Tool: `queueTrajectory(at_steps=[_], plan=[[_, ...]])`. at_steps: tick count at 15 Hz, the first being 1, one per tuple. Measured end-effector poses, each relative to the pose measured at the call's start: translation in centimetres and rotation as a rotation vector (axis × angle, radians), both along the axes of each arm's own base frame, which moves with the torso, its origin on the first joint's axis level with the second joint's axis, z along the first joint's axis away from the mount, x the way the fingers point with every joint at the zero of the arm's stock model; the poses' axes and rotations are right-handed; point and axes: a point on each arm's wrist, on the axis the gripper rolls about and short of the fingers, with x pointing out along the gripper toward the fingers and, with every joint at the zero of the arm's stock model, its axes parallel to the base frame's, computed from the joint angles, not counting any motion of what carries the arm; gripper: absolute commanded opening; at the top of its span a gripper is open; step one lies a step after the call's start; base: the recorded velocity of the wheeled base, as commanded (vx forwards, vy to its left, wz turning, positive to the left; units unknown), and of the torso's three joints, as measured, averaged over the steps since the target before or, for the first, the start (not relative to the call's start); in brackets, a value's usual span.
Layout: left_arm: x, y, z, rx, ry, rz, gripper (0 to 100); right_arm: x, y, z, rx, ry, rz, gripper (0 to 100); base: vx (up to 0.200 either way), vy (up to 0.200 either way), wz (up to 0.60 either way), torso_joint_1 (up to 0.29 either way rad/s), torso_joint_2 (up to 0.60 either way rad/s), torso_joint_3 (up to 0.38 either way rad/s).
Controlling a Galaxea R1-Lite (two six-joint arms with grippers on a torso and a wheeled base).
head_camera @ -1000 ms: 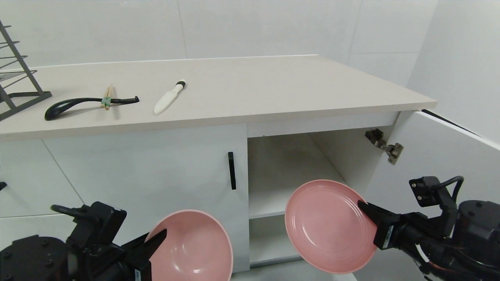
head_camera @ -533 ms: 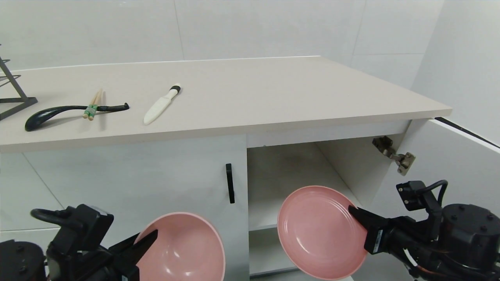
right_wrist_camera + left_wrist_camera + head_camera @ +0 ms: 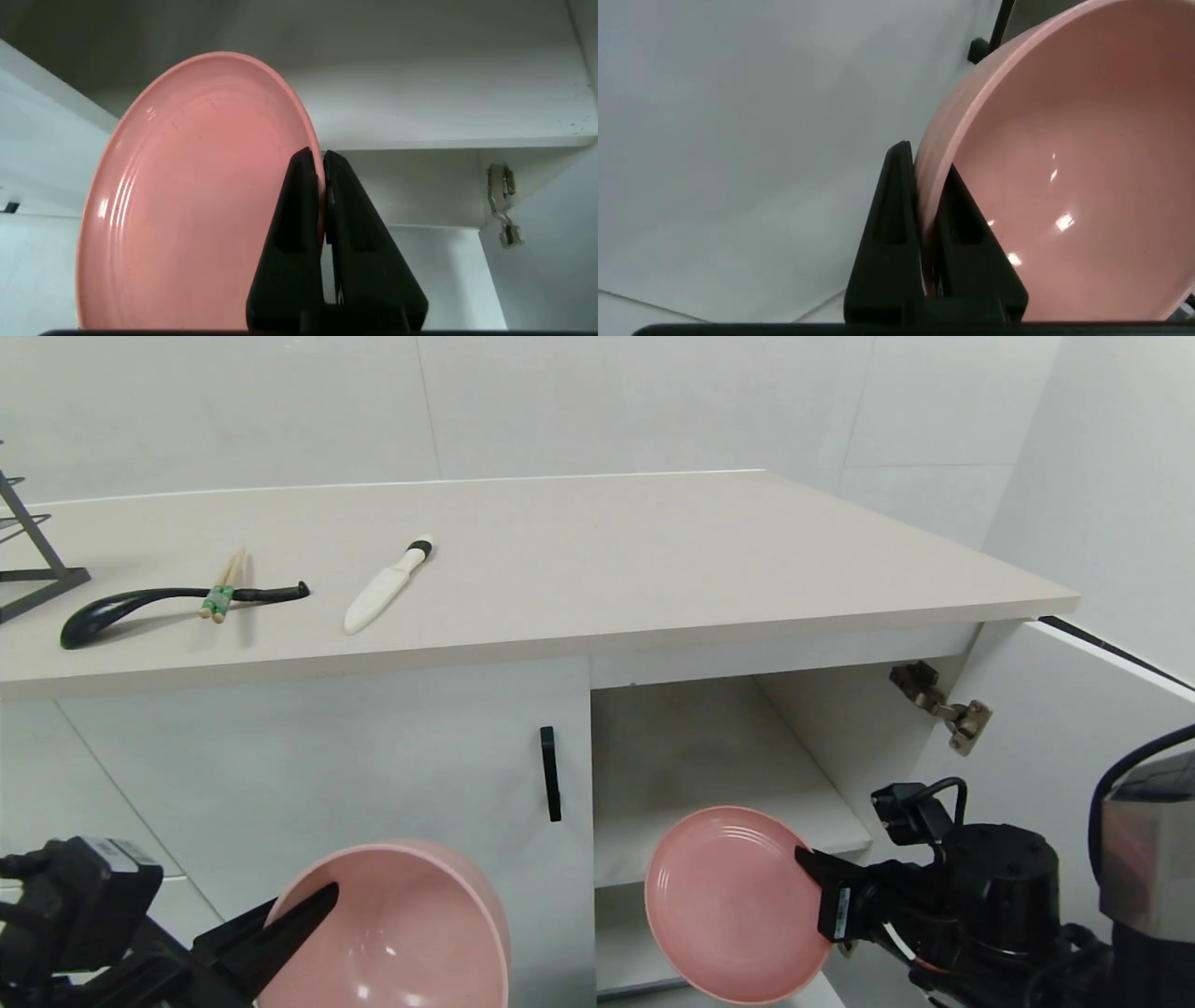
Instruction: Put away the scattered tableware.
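Note:
My left gripper is shut on the rim of a pink bowl, held low in front of the closed cabinet door; the left wrist view shows the bowl pinched at my left gripper. My right gripper is shut on the edge of a pink plate, held upright before the open cabinet compartment; the right wrist view shows that plate clamped in my right gripper. On the counter lie a black ladle, chopsticks and a white knife.
The beige countertop runs above the cabinets. The right cabinet door stands swung open, its hinge showing. A shelf divides the open compartment. A dark wire rack stands at the counter's far left.
The right arm dropped lower with its dish, while the left rose. The right gripper carried the plate down and closer to the open compartment; the bowl shifted left and up. The head view also shifted after the first frame.

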Motion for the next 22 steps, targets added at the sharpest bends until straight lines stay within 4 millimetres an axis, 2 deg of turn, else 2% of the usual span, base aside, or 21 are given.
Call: queueTrajectory(at_steps=[3,6,16,22], plan=[[0.2,0.0,1.1,-0.061,-0.073,0.014,0,1.5,0.8,-0.4,0.017,-0.024,-0.005,0,0.0,0.0,0.0,0.0,0.0,0.0],[0.2,0.2,1.1,-0.064,-0.079,0.023,0,2.7,1.5,-0.8,0.029,-0.044,-0.004,0,0.0,0.0,0.0,0.0,0.0,0.0],[0.3,0.3,1.3,-0.073,-0.089,0.043,0,8.5,1.6,-4.9,0.035,-0.06,-0.095,0,0.0,0.0,0.0,0.0,0.0,0.0],[0.4,0.4,1.3,-0.073,-0.088,0.049,0,10.0,1.5,-6.9,0.029,-0.05,-0.117,0,0.0,0.0,0.0,0.0,0.0,0.0]])
